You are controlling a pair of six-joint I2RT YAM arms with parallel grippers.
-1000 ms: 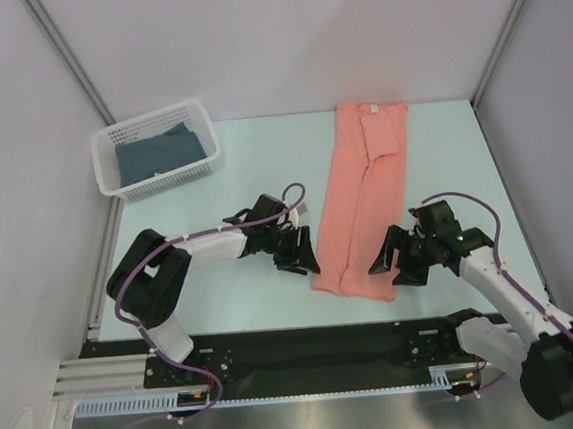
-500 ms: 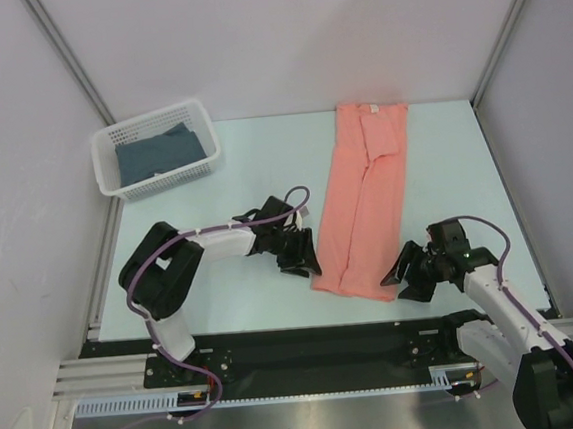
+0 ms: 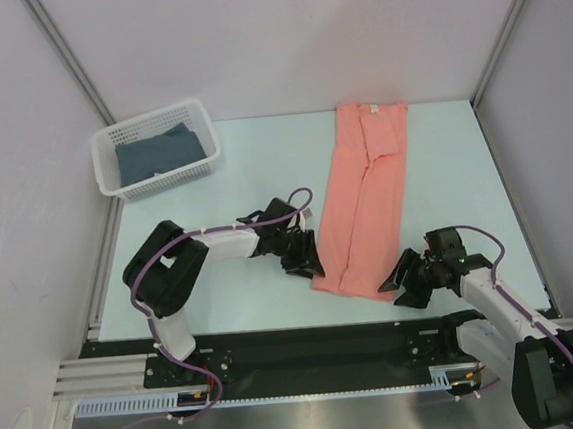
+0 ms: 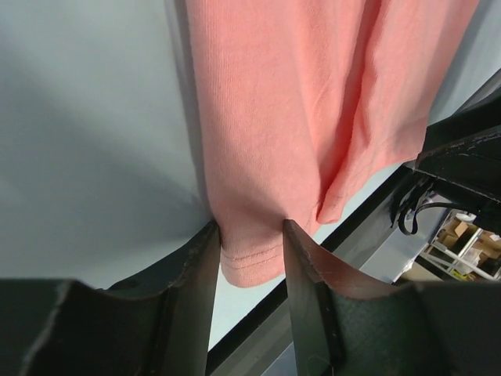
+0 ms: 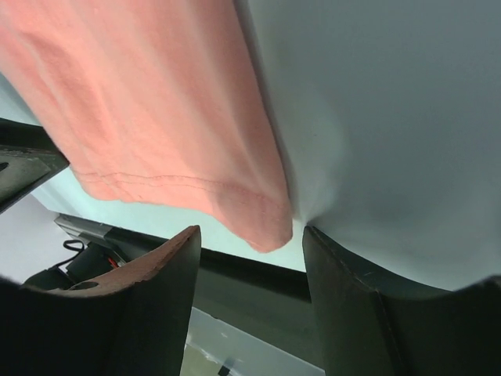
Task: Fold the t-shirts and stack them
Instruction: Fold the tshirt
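The salmon-pink t-shirt [image 3: 365, 198] lies as a long narrow strip from the table's back to its front. My left gripper [image 3: 309, 266] sits low at the strip's near left corner. In the left wrist view, my left gripper [image 4: 250, 227] is open, its jaws straddling the stitched hem [image 4: 250, 262] with a narrow gap. My right gripper [image 3: 395, 285] is at the near right corner. My right gripper [image 5: 250, 233] is open and wide, the rounded hem corner [image 5: 262, 219] lying between its jaws and clear of the left one. The slate-blue t-shirt [image 3: 156, 156] lies folded in the basket.
The white lattice basket [image 3: 113, 179] stands at the back left near the wall. A black rail [image 3: 308, 345] runs along the table's front edge just below the shirt's hem. Pale walls and metal posts close in both sides.
My right gripper has dropped toward the front edge and slid in to the shirt's near right corner. My left gripper has edged onto the near left corner. Both jaws have narrowed.
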